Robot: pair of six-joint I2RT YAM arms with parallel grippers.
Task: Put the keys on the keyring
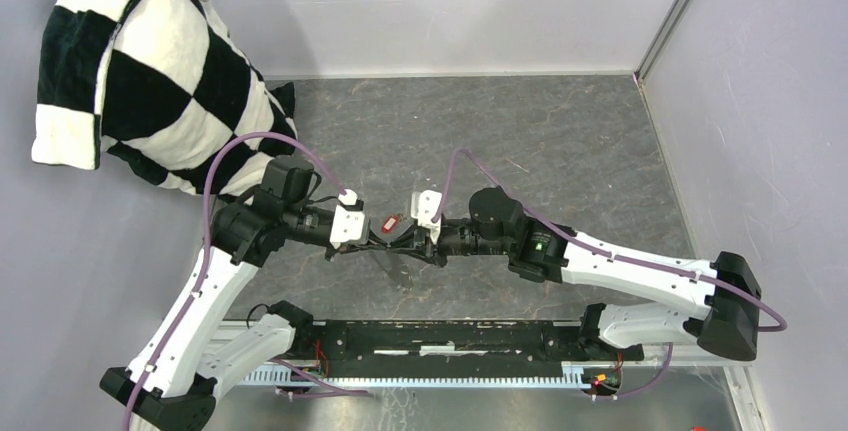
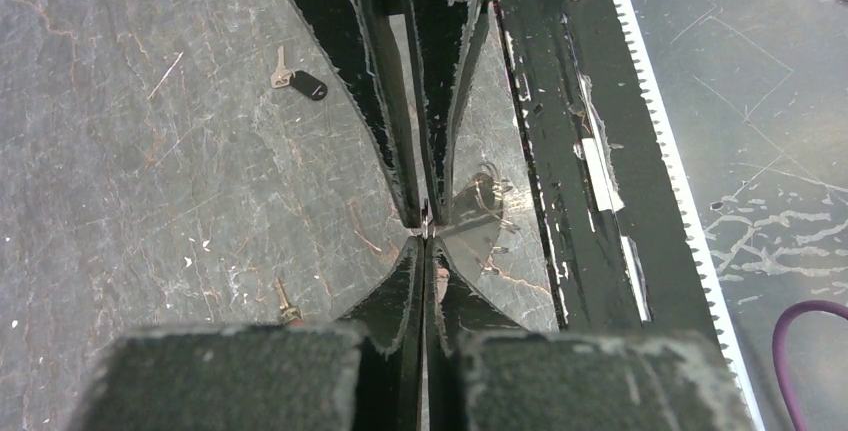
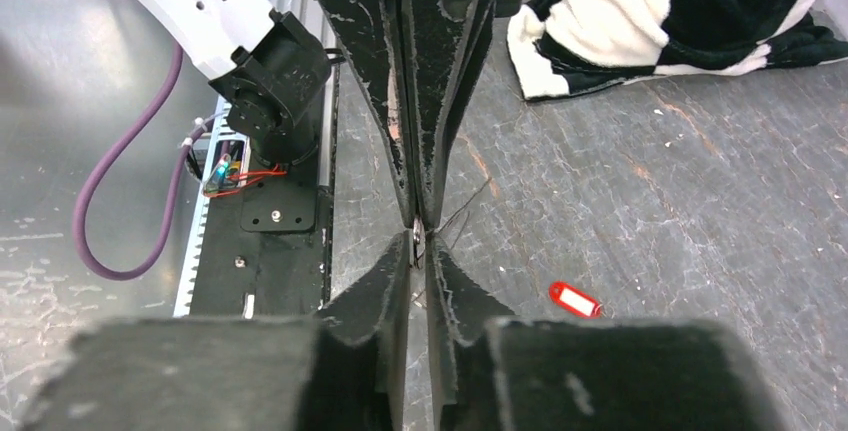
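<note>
My left gripper point(image 1: 392, 241) and right gripper point(image 1: 402, 243) meet tip to tip above the middle of the table. In the left wrist view my left gripper point(image 2: 424, 239) is shut, with a sliver of silver metal at its tips. A dark, see-through flat piece shows just beyond them. In the right wrist view my right gripper point(image 3: 418, 236) is shut on a small silver piece, and thin dark edges of a see-through piece trail off from it. The black-headed key point(image 2: 300, 82) lies on the table. The red tag point(image 3: 575, 299) lies beside the grippers point(image 1: 392, 223), its key blade point(image 2: 285, 301) partly hidden.
A black-and-white checkered cushion point(image 1: 150, 81) sits at the back left corner. The black base rail point(image 1: 450, 339) runs along the near edge between the arm bases. Grey walls close the back and right sides. Purple cables point(image 1: 240, 151) arch over both arms.
</note>
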